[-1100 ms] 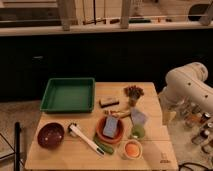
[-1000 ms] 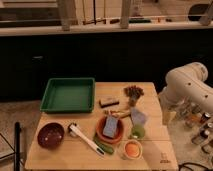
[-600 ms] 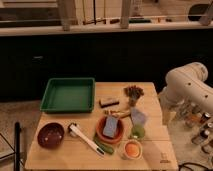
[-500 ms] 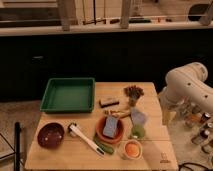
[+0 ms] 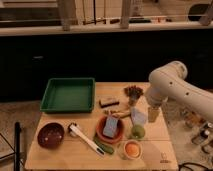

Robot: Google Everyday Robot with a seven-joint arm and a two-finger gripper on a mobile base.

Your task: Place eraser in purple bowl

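Observation:
The eraser (image 5: 108, 102), a small dark oblong block, lies on the wooden table (image 5: 60, 157) just right of the green tray. The purple bowl (image 5: 51, 135) sits near the table's front left corner and looks empty. My gripper (image 5: 152, 115) hangs at the end of the white arm (image 5: 172, 86) over the table's right edge. It is well to the right of the eraser and far from the bowl, and it holds nothing that I can see.
A green tray (image 5: 68, 94) sits at the back left. An orange bowl (image 5: 110, 131) holds a blue-grey block (image 5: 111, 126). A white-handled brush (image 5: 86, 138), a white cup (image 5: 131, 149), a green object (image 5: 137, 131) and a brown cluster (image 5: 133, 92) crowd the middle.

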